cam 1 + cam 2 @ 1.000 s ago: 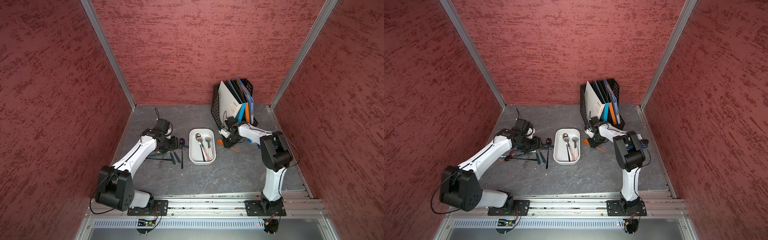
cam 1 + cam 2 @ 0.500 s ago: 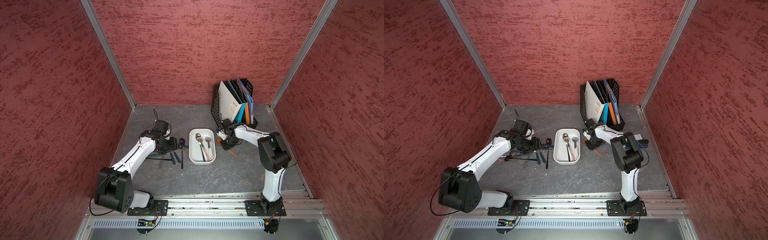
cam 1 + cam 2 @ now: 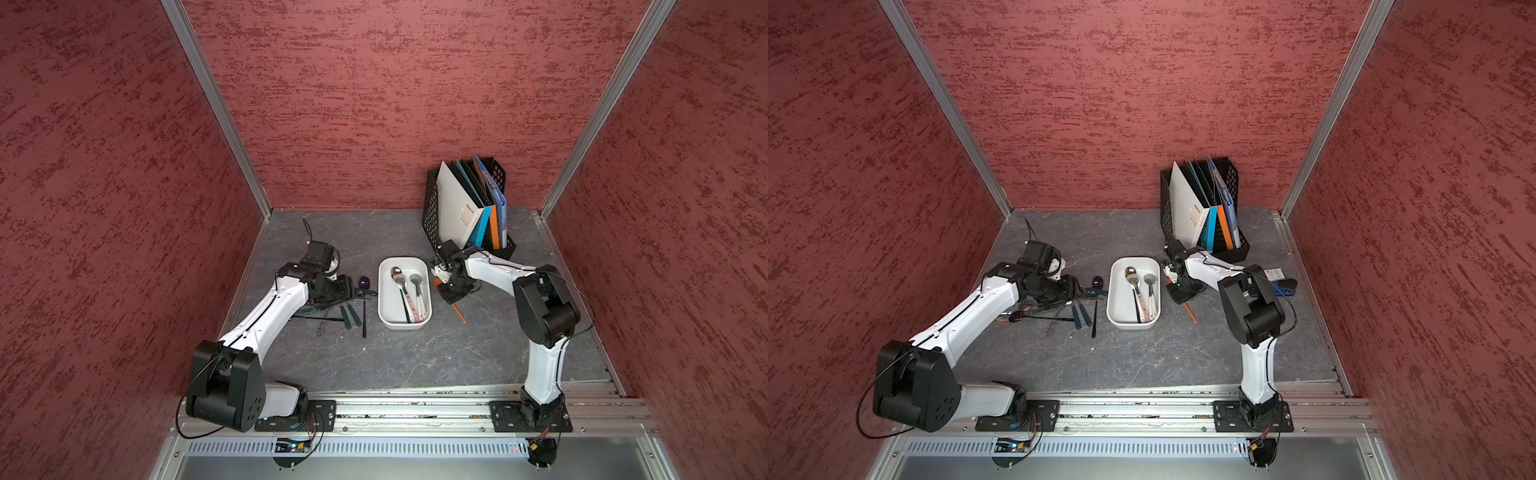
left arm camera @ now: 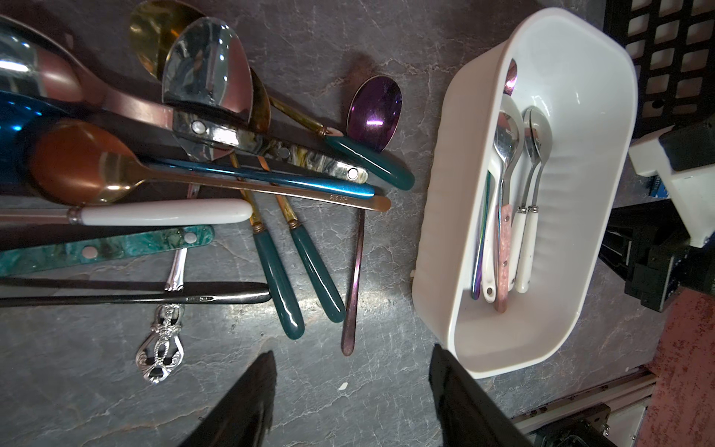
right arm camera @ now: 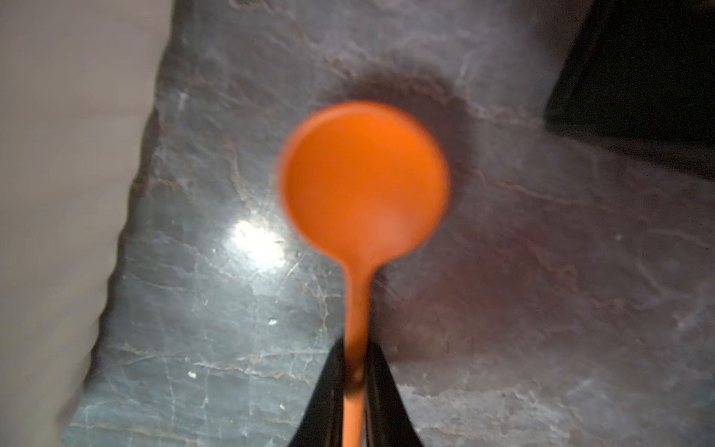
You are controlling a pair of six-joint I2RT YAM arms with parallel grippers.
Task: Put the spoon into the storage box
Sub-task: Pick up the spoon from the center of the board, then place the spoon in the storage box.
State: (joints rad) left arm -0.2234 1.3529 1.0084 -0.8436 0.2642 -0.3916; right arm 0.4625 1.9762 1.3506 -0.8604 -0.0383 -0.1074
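Note:
The white storage box (image 3: 388, 301) (image 3: 1120, 303) sits mid-table and holds several spoons. Just right of it, my right gripper (image 3: 448, 291) (image 5: 356, 348) is shut on the thin handle of an orange spoon (image 5: 363, 178), low over the table. The spoon's handle end (image 3: 458, 312) sticks out toward the front. In the right wrist view the box wall (image 5: 58, 193) is close beside the round bowl. My left gripper (image 4: 352, 356) (image 3: 351, 291) stands open left of the box, with nothing between its fingers, over a pile of loose spoons (image 4: 193, 174).
A black perforated file rack (image 3: 432, 212) with folders stands behind the right arm. A purple spoon (image 4: 373, 108) and teal-handled cutlery (image 4: 309, 267) lie between the pile and the box. A blue object (image 3: 1281, 286) lies at the far right.
My right gripper has closed on the orange spoon's handle and shifted slightly toward the front. The left arm has hardly moved.

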